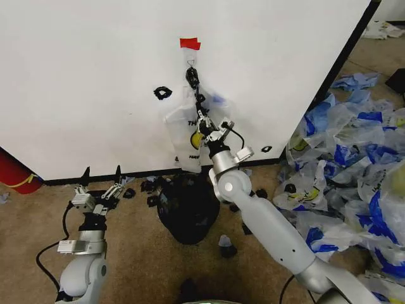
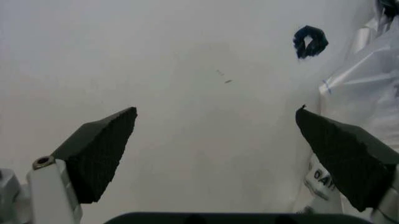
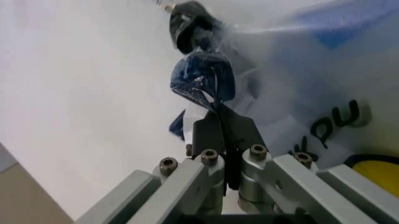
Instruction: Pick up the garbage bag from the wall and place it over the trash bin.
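- Our right gripper is up at the wall, jaws clenched on the black strip at the garbage bag's neck, just below the black clip.
- In the right wrist view the jaws look pressed flat together with a thin twist of the black strip pinched at the tips. It is a fingertip hold, not a deep one.
- The bag hangs flat against the wall from the clip under the red tape, with its smiley print partly hidden behind our wrist.
- The trash bin sits on the floor directly below the bag, near the wall's base strip, with black scraps around it.
- Our left gripper is low beside the bin, jaws released wide and facing bare wall, holding nothing.
- Risk 1: the strip is knotted at the clip. Pulling straight down or away could tear the thin plastic or rip off the tape instead of unhooking.
- Risk 2: the shallow pinch could let the film slip out under tension, dropping the bag onto the floor scraps.
- Risk 3: only the strip is held, so the mouth will likely stay collapsed. Without the left gripper spreading it, the bag could drape over the bin rather than line it.
- Risk 4: the loose bags piled on the right could snag our right arm on its way down.
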